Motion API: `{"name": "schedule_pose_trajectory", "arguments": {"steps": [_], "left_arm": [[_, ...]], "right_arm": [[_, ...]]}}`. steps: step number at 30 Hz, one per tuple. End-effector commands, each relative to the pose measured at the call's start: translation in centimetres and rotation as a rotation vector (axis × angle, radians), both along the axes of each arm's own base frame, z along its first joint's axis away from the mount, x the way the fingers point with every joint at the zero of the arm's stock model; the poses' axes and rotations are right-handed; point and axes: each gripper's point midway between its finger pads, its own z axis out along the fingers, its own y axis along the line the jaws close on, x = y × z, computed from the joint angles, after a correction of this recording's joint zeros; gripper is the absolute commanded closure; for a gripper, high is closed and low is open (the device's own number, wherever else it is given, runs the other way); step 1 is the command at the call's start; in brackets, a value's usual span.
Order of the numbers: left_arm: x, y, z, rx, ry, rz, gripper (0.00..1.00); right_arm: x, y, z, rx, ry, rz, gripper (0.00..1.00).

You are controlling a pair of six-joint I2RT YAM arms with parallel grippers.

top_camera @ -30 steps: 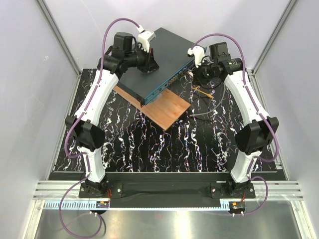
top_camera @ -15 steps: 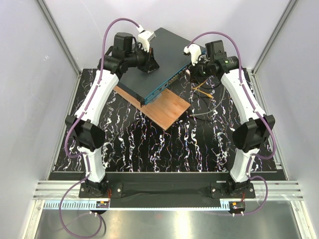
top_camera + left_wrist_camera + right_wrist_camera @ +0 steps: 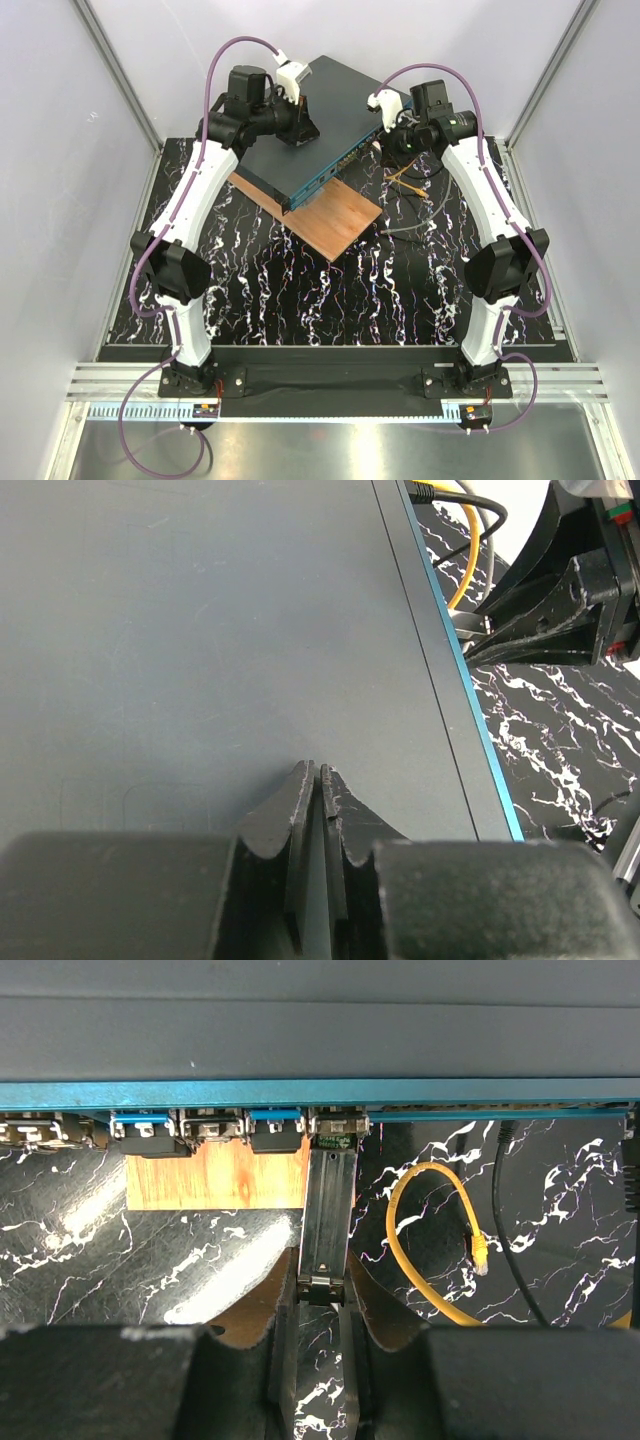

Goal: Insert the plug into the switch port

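Your switch [image 3: 330,110] lies slantwise on the wooden board [image 3: 335,220], and the only receptacles here are the row of sockets [image 3: 210,1125] along its teal front face. From the right wrist camera, two of the four sockets to the left of the plug [image 3: 330,1210] hold black modules with blue trim. The next socket to the right is the one the plug has reached: its front end sits right at that opening, but you cannot tell how deep it goes. Your right gripper [image 3: 322,1285] is closed narrowly on the plug's rear end, one finger on each side, with the grey metal body running straight ahead to the socket. A loose yellow cable [image 3: 400,1250] loops on the marbled black mat [image 3: 300,290] just right of the plug, with a black cable [image 3: 510,1220] beyond it. Your left gripper [image 3: 318,775] has its fingers pressed almost together with nothing between them, and its tips rest on the switch's dark top well back from the front edge. Compared with a second ago, your right wrist has moved in toward the front face and a little up in the overhead view. Over the last half second it has barely shifted. The left arm, the switch and the board are where they were.
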Motion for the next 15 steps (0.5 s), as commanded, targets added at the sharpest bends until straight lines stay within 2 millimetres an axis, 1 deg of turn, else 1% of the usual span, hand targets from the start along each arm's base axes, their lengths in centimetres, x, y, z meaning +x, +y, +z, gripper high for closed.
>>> {"name": "schedule_pose_trajectory", "arguments": {"steps": [1,6,10,11,12,15], "left_arm": [[-0.2,0.6,1.8,-0.028,-0.032,0.020,0.88],[-0.3,0.5,1.9,-0.032,-0.030,0.016,0.88],[-0.3,0.6,1.8,-0.033,-0.029,0.018,0.88],[-0.3,0.6,1.9,-0.035,-0.028,0.018,0.88],[-0.3,0.5,1.8,-0.035,-0.028,0.015,0.88],[-0.2,0.7,1.9,-0.038,-0.030,0.021,0.88]], "right_arm": [[0.3,1.5,1.7,0.032,-0.054,0.042,1.00],[0.3,2.0,1.6,0.041,-0.044,0.067,1.00],[0.4,2.5,2.1,0.060,-0.046,0.089,1.00],[0.3,2.7,2.0,0.065,-0.037,0.098,1.00],[0.2,2.7,1.4,0.060,-0.014,0.105,1.00],[0.3,3.0,2.0,0.069,-0.017,0.117,1.00]]}}
